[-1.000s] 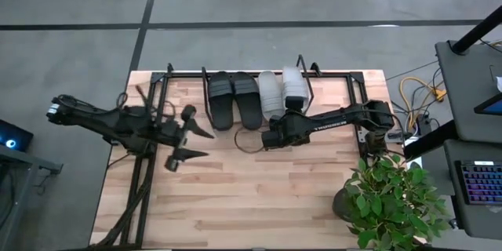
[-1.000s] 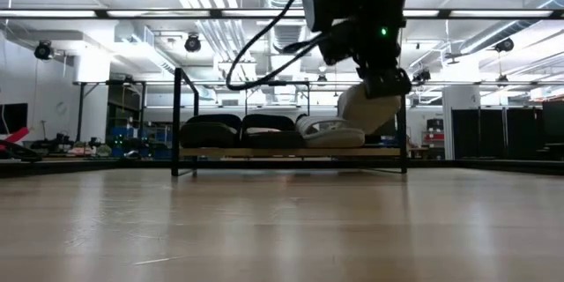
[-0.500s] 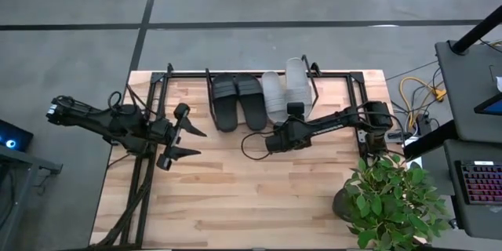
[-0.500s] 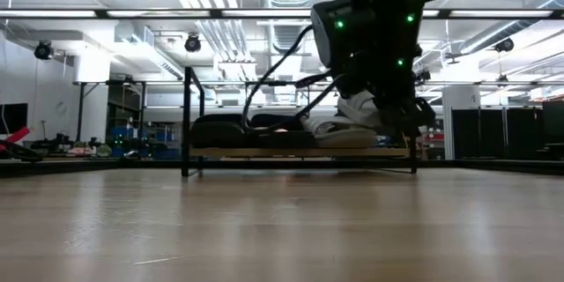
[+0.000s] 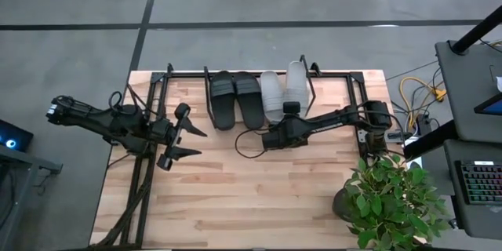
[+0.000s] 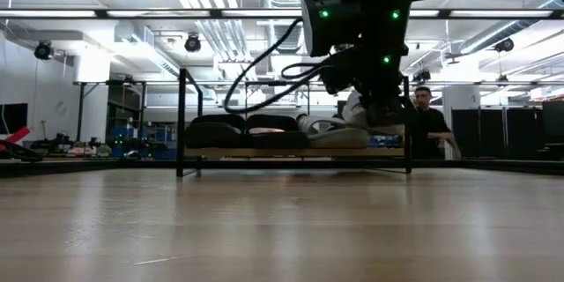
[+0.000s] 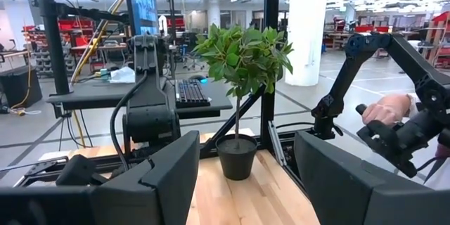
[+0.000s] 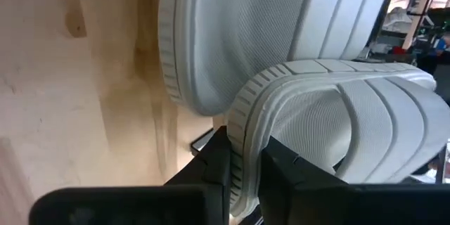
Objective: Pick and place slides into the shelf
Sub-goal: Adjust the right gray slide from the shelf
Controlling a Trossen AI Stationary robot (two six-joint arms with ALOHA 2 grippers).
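The potted plant [image 5: 392,200] stands at the near corner of the wooden table [image 5: 259,196]. A bit farther in, the left gripper [image 5: 206,143] waits above the boards on the left side. Its two fingers are spread wide and there is nothing between them.

Next comes the right gripper [image 5: 289,111]. It is at the front edge of the shelf [image 5: 337,71], at the heel of the last light grey slide [image 5: 296,86]. In the right wrist view its fingers [image 8: 218,165] sit on both sides of the ribbed heel edge and touch it. So it looks like it is still pinching that slide, though maybe only softly now.

A second ago this slide was tipped up in the air over the shelf. Now it has come lower but is still tilted, right beside the other grey slide [image 5: 271,94], overlapping it a little at the heel. The two black slides [image 5: 235,98] lie next to them, on the left. The shelf also slid a tiny bit sideways and back.

That will make four slides in the shelf. I think the job is almost done. The right gripper only has to lay the slide down, let go and pull away.

Far behind the table, a person [image 6: 427,123] stands in the room.
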